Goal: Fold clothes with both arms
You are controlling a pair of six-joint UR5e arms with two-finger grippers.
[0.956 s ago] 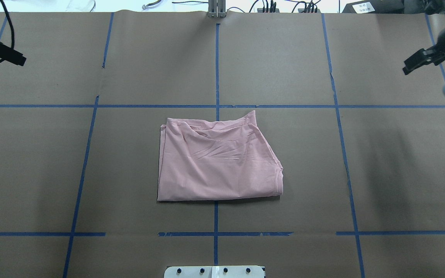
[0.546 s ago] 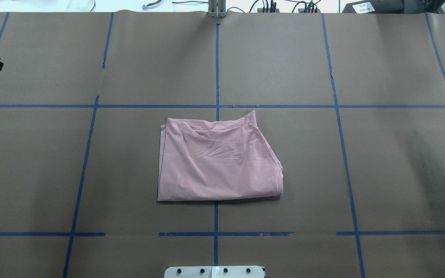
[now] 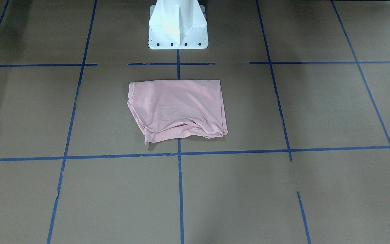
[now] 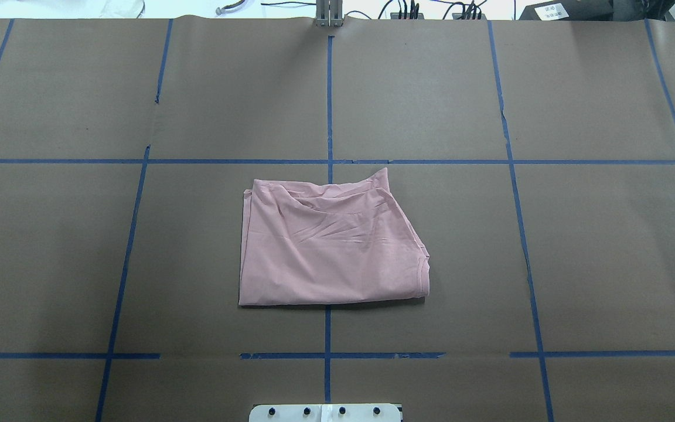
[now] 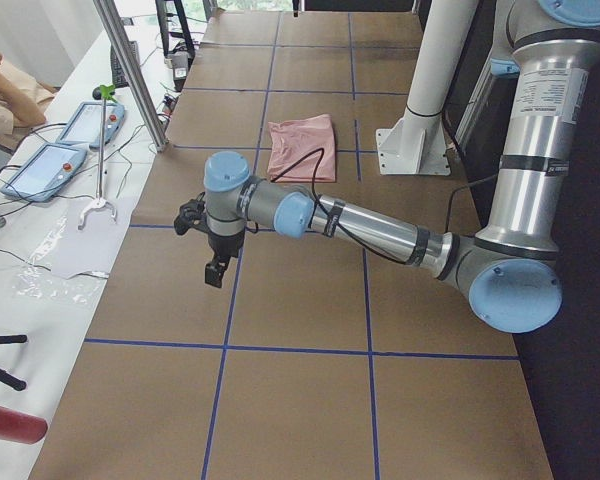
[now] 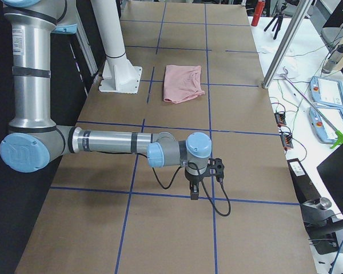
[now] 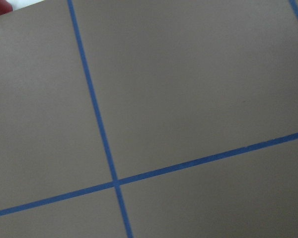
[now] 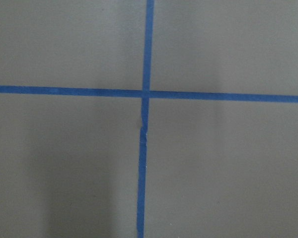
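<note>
Jaws on the left gripper [image 5: 212, 262] and the right gripper [image 6: 194, 185] are seen only from the bench ends, so their opening cannot be told; nothing is seen held. Both hang over bare bench [image 4: 607, 264], well apart from the T-shirt [image 4: 331, 246]. Folding is judged complete, so both are best wide, with no cloth brushed. Nearest the pedestal [image 3: 177, 30] a straight folded edge is laid. The long axis runs along the bench. The far edge is rumpled. The collar is hidden, so its heading cannot be told.
</note>
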